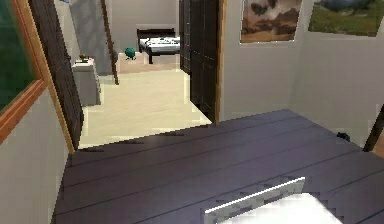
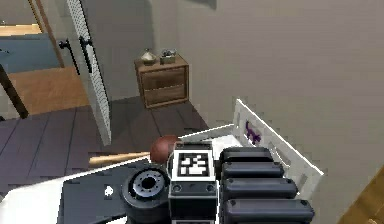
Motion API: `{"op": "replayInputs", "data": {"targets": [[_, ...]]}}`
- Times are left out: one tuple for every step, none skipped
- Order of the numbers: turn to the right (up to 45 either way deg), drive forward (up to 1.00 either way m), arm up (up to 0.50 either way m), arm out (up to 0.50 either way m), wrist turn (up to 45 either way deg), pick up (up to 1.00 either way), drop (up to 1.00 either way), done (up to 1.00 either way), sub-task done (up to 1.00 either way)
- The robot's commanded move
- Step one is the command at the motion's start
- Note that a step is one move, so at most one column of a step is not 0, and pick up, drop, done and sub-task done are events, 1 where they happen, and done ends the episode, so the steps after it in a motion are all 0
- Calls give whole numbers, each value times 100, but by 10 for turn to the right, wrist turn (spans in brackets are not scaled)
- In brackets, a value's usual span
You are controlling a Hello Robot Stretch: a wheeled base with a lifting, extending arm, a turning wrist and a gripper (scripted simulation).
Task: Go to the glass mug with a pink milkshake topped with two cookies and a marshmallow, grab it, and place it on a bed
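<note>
Where the dark plank floor [image 1: 200, 150] takes up the near half of the forward view, a white slab with a pale raised rim [image 1: 255, 203] sits at 5 o'clock, cut by the bottom edge. At 12 o'clock a doorway leads onto a cream floor [image 1: 140, 105], with a dark door leaf [image 1: 203, 55] on its right side. Far off through the doorway, at 11 o'clock, is a bed [image 1: 160, 43] with a dark frame and a pale top. A green round thing [image 1: 130, 52] lies just left of it. There is a white cabinet [image 1: 86, 82] at 10 o'clock and an orange-framed window [image 1: 18, 70] at 9 o'clock. Two landscape pictures hang on the wall, one [image 1: 270, 20] at 1 o'clock and the other [image 1: 345, 15] at 2 o'clock.

Arm side view:
- **Arm:** the arm [image 2: 250, 185] is at 5 o'clock, dark and segmented, with the white marker square [image 2: 192, 166] at its left.
- **Gripper:** the gripper [image 2: 148, 188] is a dark round body at 7 o'clock. Its far end cannot be made out, so I cannot tell whether it grasps anything.
- **Floor:** a red-brown dome [image 2: 165, 148] lies just behind the marker, and a wooden stick [image 2: 118, 157] runs from it toward 9 o'clock.
- **12 o'clock:** a wooden nightstand [image 2: 163, 82] stands against the grey wall, with two small things [image 2: 159, 57] on top.
- **10 o'clock:** a white door [image 2: 88, 60].
- **3 o'clock:** a white railed frame [image 2: 285, 150] has a small purple blob [image 2: 250, 131] against its inner face.

Where the glass mug is cannot be told. The blob and the nightstand items are too small to name.
</note>
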Motion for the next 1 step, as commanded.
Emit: {"op": "replayInputs", "data": {"targets": [[0,0,0,34,0,0,0,0,0]]}}
